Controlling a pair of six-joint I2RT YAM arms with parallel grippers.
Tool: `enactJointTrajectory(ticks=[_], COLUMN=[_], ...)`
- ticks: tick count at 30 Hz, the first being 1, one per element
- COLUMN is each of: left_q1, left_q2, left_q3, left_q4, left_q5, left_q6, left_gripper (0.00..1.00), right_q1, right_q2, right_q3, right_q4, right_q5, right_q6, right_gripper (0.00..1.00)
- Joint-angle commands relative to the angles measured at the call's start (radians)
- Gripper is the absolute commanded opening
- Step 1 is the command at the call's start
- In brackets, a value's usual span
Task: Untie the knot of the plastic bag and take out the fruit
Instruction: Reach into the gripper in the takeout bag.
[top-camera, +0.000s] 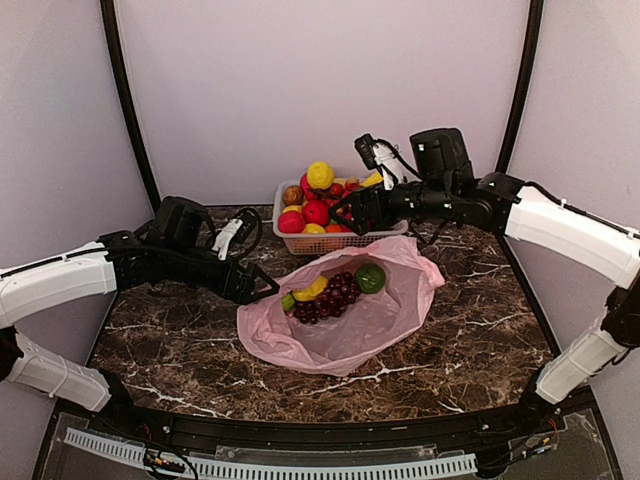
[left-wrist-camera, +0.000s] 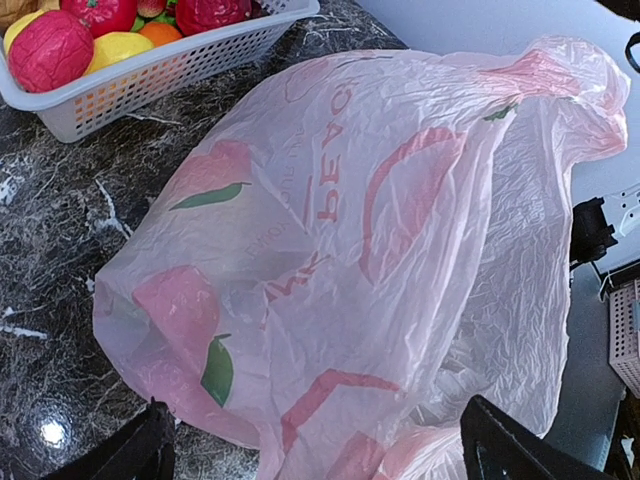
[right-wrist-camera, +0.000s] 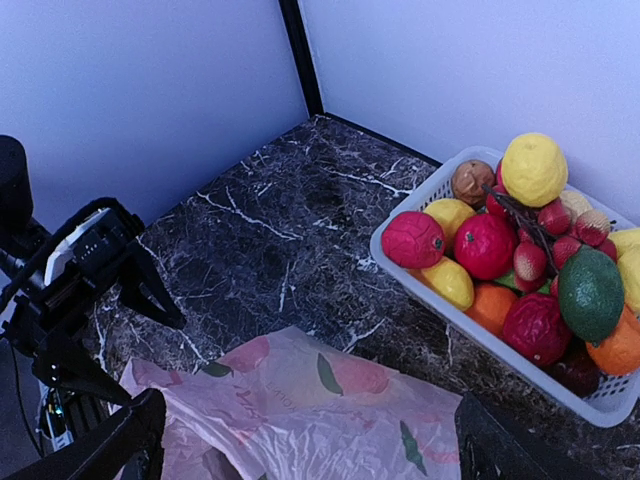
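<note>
The left jaws, released and holding nothing, hang at the left edge of the pink plastic bag (top-camera: 352, 335), which lies slumped mid-surface with its mouth facing the near side. No knot shows from overhead, and the bag appears already untied. Inside its open mouth lie a yellow fruit (top-camera: 312, 288), a dark purple grape bunch (top-camera: 325, 298) and, furthest right, a round green fruit (top-camera: 370, 277). The right jaws, spread wide and empty, hover above the white basket (top-camera: 300, 243) just beyond the bag.

The step in hand looks to be the emptying of the bag, with three or more fruits left to lift out. The next move probably calls for the right jaws to come back and down to the bag's mouth, where the green fruit lies nearest. The left jaws are well placed to pin the film.

The basket is already heaped with red, yellow and orange fruit, so anything added could roll off onto the dark marble surface (top-camera: 180, 350). Loose, crinkled film around the fruit may get pinched along with it.
</note>
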Motion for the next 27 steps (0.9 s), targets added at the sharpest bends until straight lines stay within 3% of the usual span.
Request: enactJointTrajectory(ticks=[1,12,16,19,21,23,24,27], left_q1=[-0.023,-0.073,-0.098,-0.110,-0.110,-0.110,-0.111,-0.111], left_q2=[0.008,0.109,0.153,0.168,0.172,0.174,0.173,0.154], left_q3=[0.060,0.138,0.168,0.175,0.173,0.177,0.181,0.178], left_q4=[0.034,0.026,0.013,0.017,0.017,0.007,-0.004,-0.001], left_q5=[0.001,-0.019,-0.021,-0.036,-0.069,-0.107,-0.131,-0.145], left_q6=[0.013,0.041,0.056,0.061,0.062,0.057,0.049,0.033], left_gripper=[0.99,0.99,0.99,0.93,0.83,0.63,0.47,0.21], right_q1=[0.069,0.215,0.255,0.275,0.292,0.311,0.323,0.360], right_q2=[-0.044,-0.076,-0.075,-0.065,-0.056,-0.050,-0.046,-0.035], right_q3=[-0.042,-0.023,-0.055,-0.081,-0.096,-0.104,-0.105,-0.118], right_q4=[-0.050,-0.159,-0.136,-0.089,-0.068,-0.053,-0.046,-0.023], right_q5=[0.047,0.107,0.131,0.150,0.157,0.199,0.215,0.275], right_q6=[0.096,0.193,0.244,0.279,0.298,0.315,0.324,0.351], right_gripper=[0.95,0.95,0.93,0.91,0.87,0.85,0.84,0.83])
